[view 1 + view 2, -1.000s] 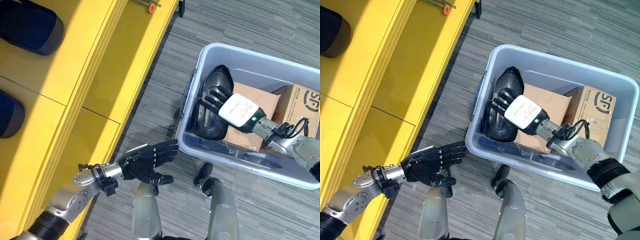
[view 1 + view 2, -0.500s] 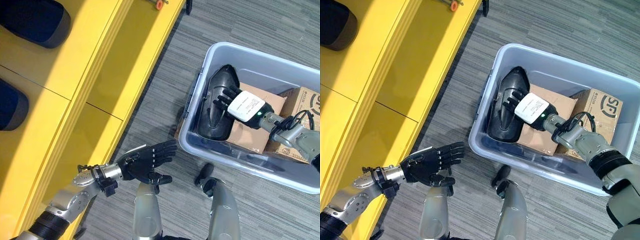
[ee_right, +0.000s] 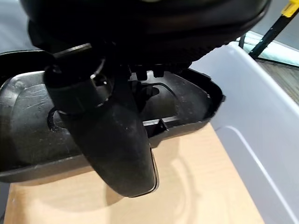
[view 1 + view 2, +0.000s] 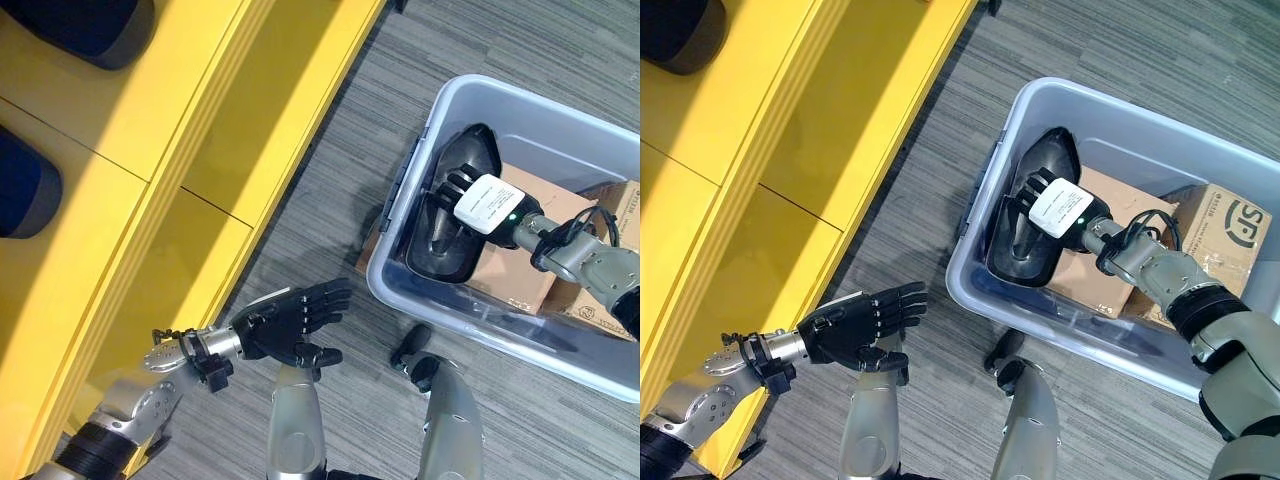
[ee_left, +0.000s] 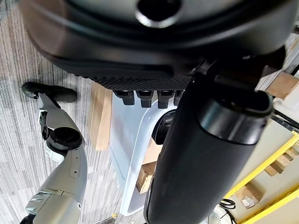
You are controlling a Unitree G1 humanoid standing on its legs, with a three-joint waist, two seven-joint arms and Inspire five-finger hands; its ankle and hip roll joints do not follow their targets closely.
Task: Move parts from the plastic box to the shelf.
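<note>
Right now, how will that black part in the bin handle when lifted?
Black molded part looks like a thin hollow shell: probably stiff and light. It's long, and the right hand reaches over its middle, so it may swing. Glossy surface could slip.

Glossy black plastic part (image 4: pixel 450 215), translucent smooth plastic box (image 4: pixel 520 110), matt cardboard (image 4: pixel 520 270).

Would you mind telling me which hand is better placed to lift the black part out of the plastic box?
The right hand: its fingers already reach over the black part inside the plastic box. The left hand hangs open above the floor, outside the box.
</note>
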